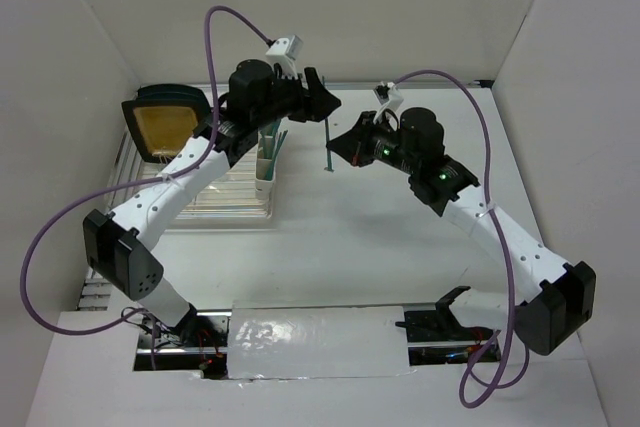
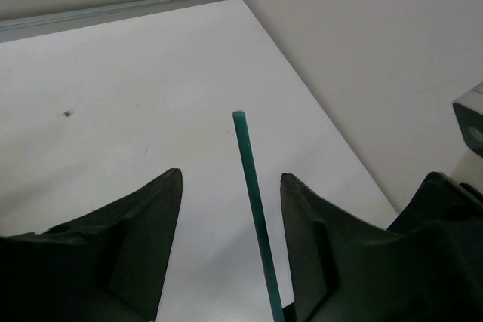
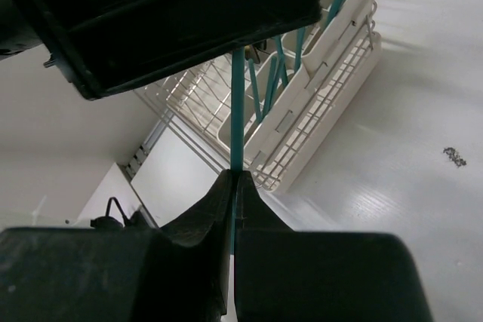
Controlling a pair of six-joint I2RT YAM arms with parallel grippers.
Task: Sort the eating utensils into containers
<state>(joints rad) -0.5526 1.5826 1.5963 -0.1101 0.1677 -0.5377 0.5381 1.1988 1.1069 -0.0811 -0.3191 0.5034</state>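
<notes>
Teal utensil [image 1: 329, 145]: held off the table between the two grippers, just right of the containers [image 1: 265, 162] and toward the rear. It is a thin, straight, dark teal-green stem with a flat, square-cut end. Its working end does not show clearly in any view, so I cannot tell whether it is a fork, knife or spoon.

Right gripper [image 3: 235, 183]: jaws pressed together, pinching the stem.

Left gripper [image 2: 231, 179]: jaws spread, one on either side of the stem. The stem runs closer to one of the fingers [image 2: 302, 231], with a gap showing on both sides and no contact visible.

Containers: cream cups joined in a row along the right edge of the dish rack [image 1: 215, 197]. Other utensils [image 3: 272, 73] of the same teal stand in them, with one round spoon bowl uppermost.

Dish rack: pale, wire-ribbed tray at the left rear. A dark-rimmed yellowish plate [image 1: 160, 125] is propped at its far left corner.

Table [image 1: 400, 257]: white and matte, with one small dark speck [image 2: 66, 114]. A glossy white strip [image 1: 315, 339] lies at the near edge between the arm bases.

Room: plain white walls [image 1: 400, 7] at the rear and on both sides.
</notes>
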